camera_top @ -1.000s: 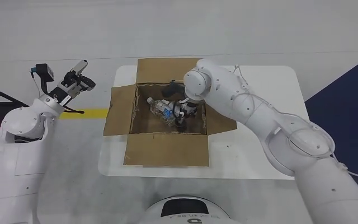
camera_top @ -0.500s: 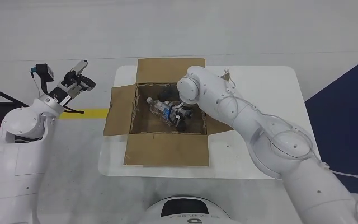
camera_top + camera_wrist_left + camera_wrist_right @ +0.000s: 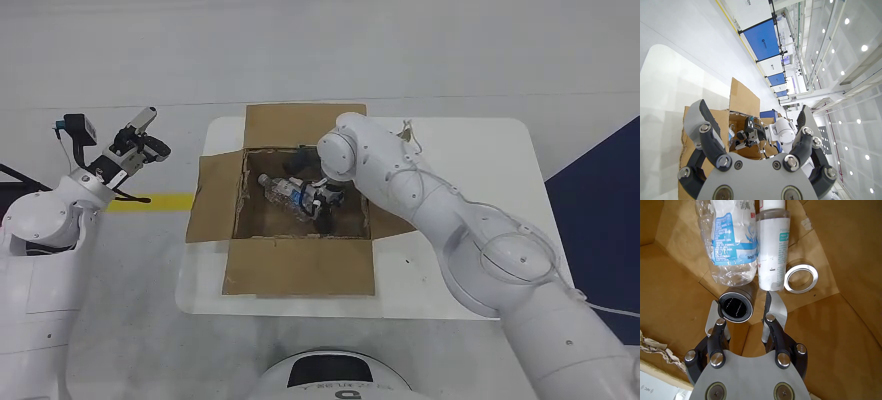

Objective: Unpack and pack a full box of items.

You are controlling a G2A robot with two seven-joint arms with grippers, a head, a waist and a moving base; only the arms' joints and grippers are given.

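As right hand [image 3: 743, 298] gapes, cylinder [image 3: 735, 309] lies between.

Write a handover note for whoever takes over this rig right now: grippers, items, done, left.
Right gripper: open, inside the cardboard box, jaws either side of the black linear bearing, not closed.
Left gripper: open, empty, beside the table.
Also in the box: crushed water bottle, white bottle, metal ring.
Done: nothing unpacked.
Left: grip the bearing, lift out, unpack the rest, repack.
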